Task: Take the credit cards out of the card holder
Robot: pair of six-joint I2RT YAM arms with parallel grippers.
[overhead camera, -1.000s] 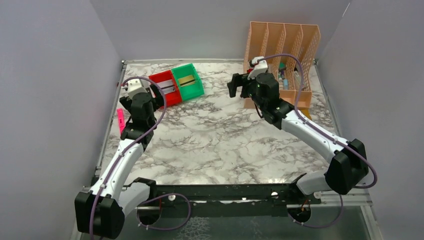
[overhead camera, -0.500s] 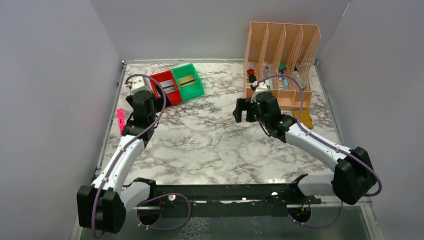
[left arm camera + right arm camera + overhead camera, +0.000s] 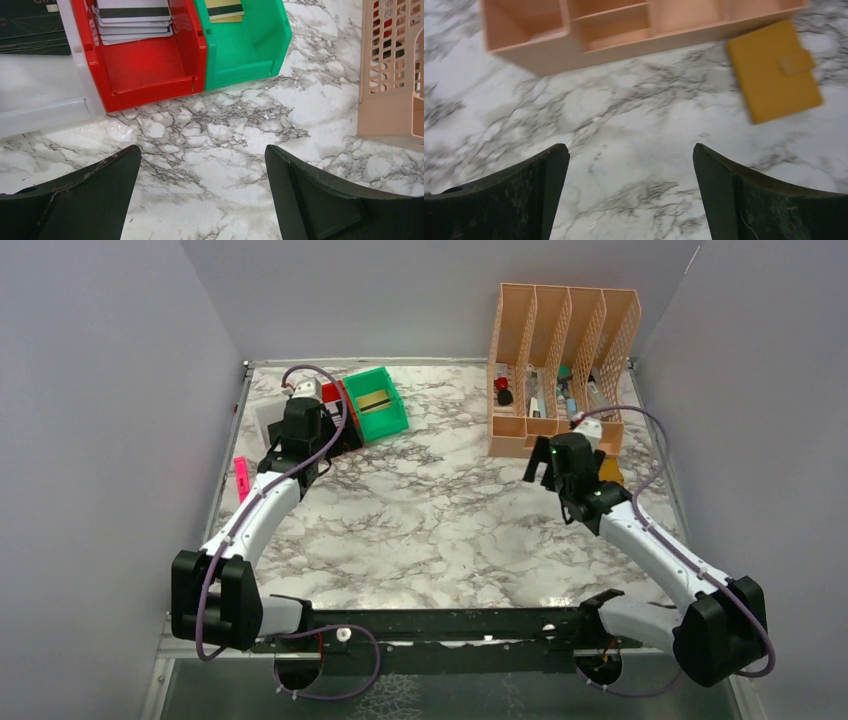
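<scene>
**Change of state.** Over the last second the right arm has swung from the left side of the peach-coloured mesh desk organiser (image 3: 624,40) to a position in front of its right end. The right gripper (image 3: 630,149) now hovers above the marble-patterned table (image 3: 430,520), fingers spread wide and holding nothing. In the same interval the left arm has lowered and shifted slightly to the right. The left gripper (image 3: 202,152), likewise spread and empty, hangs over bare table just short of the red plastic bin (image 3: 145,70) and the green plastic bin (image 3: 245,50). A translucent white bin (image 3: 40,95) stands to their left. The red bin holds stacked cards (image 3: 132,20).

**Location of the task item.** The flat mustard-yellow rectangular card holder (image 3: 774,70) lies on the table just in front of the organiser. It is beyond and to the right of the right gripper, not between its fingers. It is closed, with its small tab fastened across one edge, and no card shows.

**Assessment.** The right arm's move reads as an approach to the holder. Extraction has not begun. The gripper must shift further right before closing. The holder lies flat on a hard surface, so an edge grasp may slip.
</scene>
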